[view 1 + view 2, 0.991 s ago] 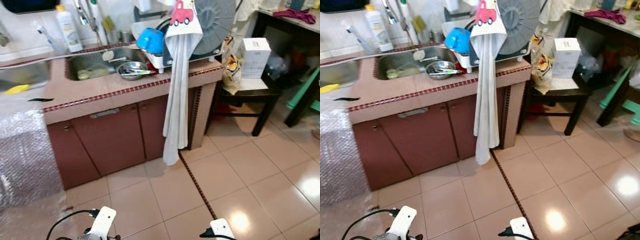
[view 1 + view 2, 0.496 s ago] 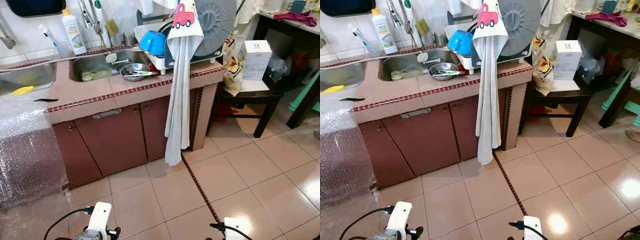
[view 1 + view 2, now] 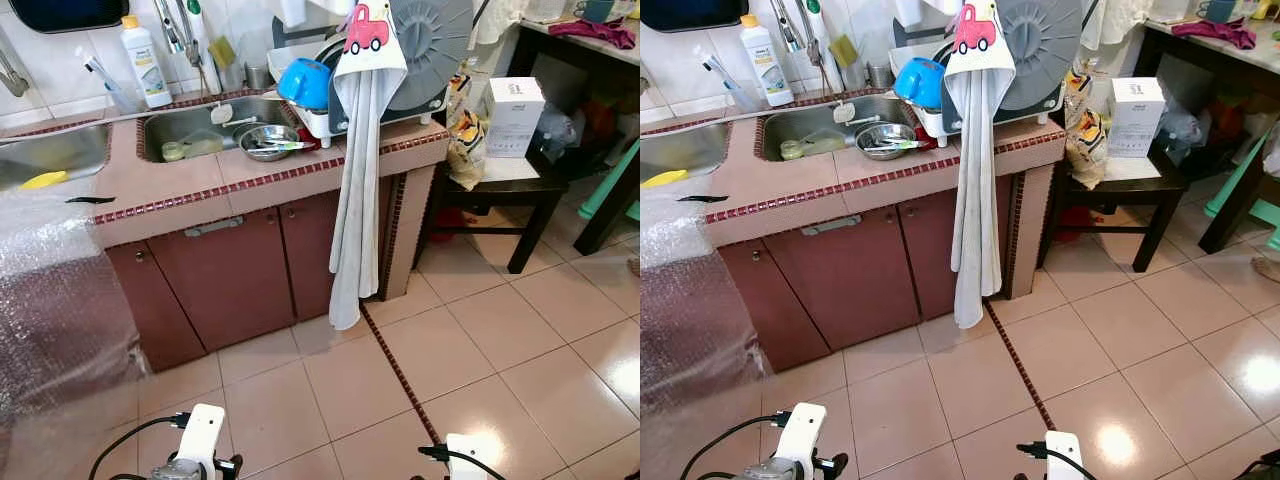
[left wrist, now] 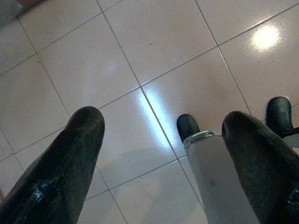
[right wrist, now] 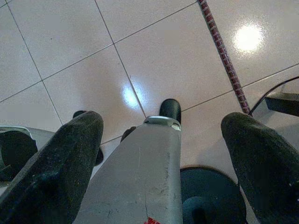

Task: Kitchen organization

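Note:
A pink tiled counter (image 3: 250, 180) with a steel sink (image 3: 190, 125) stands ahead. A steel bowl (image 3: 268, 140) with cutlery rests on the sink's edge. A blue bowl (image 3: 305, 82) sits in a white dish rack (image 3: 318, 120). In front of the rack, a long white towel (image 3: 355, 200) with a red car on it hangs down over the counter. Both arms hang low over the floor tiles. My left gripper (image 4: 163, 121) is open with nothing in it. My right gripper (image 5: 163, 119) is open with nothing in it.
A white bottle (image 3: 140, 65) stands behind the sink. Bubble wrap (image 3: 50, 300) covers the counter's left end. A white box (image 3: 512, 115) sits on a dark stool (image 3: 495, 190) to the right of the counter. A dark table (image 3: 585, 40) stands at far right.
The whole picture has shifted a little, so the camera has moved. The kitchen things stay in place and both arms hang as before.

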{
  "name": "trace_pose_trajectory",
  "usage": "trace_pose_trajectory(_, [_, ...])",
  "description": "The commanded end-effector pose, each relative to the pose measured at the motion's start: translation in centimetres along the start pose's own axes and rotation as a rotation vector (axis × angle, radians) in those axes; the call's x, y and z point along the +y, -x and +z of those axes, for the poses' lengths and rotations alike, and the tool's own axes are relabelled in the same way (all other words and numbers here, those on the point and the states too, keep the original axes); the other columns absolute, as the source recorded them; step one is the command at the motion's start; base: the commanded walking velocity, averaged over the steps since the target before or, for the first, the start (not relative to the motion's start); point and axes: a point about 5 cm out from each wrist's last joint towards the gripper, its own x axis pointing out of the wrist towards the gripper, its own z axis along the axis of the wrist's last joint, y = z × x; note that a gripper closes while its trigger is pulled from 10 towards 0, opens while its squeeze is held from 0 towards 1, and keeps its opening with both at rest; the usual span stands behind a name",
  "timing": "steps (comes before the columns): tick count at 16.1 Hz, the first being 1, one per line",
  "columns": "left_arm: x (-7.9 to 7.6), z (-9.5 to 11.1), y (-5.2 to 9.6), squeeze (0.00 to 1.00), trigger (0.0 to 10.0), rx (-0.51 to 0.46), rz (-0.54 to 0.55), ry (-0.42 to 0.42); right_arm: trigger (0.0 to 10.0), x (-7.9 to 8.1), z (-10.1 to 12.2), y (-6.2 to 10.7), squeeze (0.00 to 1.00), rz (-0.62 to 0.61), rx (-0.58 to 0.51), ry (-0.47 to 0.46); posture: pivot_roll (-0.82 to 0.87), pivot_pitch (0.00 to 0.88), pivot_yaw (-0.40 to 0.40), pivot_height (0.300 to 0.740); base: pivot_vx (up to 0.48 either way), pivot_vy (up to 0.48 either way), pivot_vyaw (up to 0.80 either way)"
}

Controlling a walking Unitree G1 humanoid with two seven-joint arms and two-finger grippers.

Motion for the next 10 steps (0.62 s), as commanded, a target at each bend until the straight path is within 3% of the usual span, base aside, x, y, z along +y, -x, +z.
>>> trace_pose_trajectory(1, [0.20, 0.50, 0.00, 0.00, 10.0, -0.009, 0.008, -0.013, 10.0, 0.17, 0.27, -0.05, 0.00, 0.005, -0.005, 0.000, -0.07, 0.000, 0.092, 0.740, 0.000, 0.000, 0.00])
trace_pose_trajectory(10, [0.20, 0.50, 0.00, 0.00, 10.0, -0.009, 0.008, -0.013, 10.0, 0.17, 0.27, -0.05, 0.00, 0.005, -0.005, 0.000, -0.07, 0.000, 0.092, 0.740, 0.000, 0.000, 0.00])
